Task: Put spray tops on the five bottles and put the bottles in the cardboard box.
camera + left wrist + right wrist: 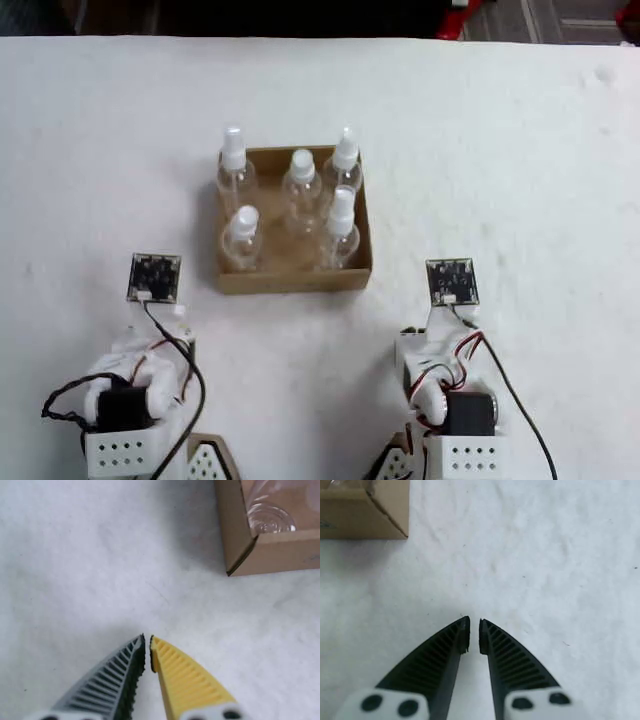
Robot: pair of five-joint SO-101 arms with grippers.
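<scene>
Your left claw is clenched on nothing, its grey and yellow tips pressed together just over the white worktop. The cardboard box sits ahead of it, well apart, with one corner turned toward the claw. Your right claw is also drawn closed and holds nothing, and it too is well clear of the box's other near corner.

From the high view, the box lies between the two arms and farther out. The five bottles stand upright inside it, and white spray tops show on them. The middle back bottle has a top that looks shorter, and its shape is hard to make out.

From the left wrist, the box edge cuts off the bottles, leaving one clear base. A dark printed mark on the box side is cropped and too small to read.
</scene>
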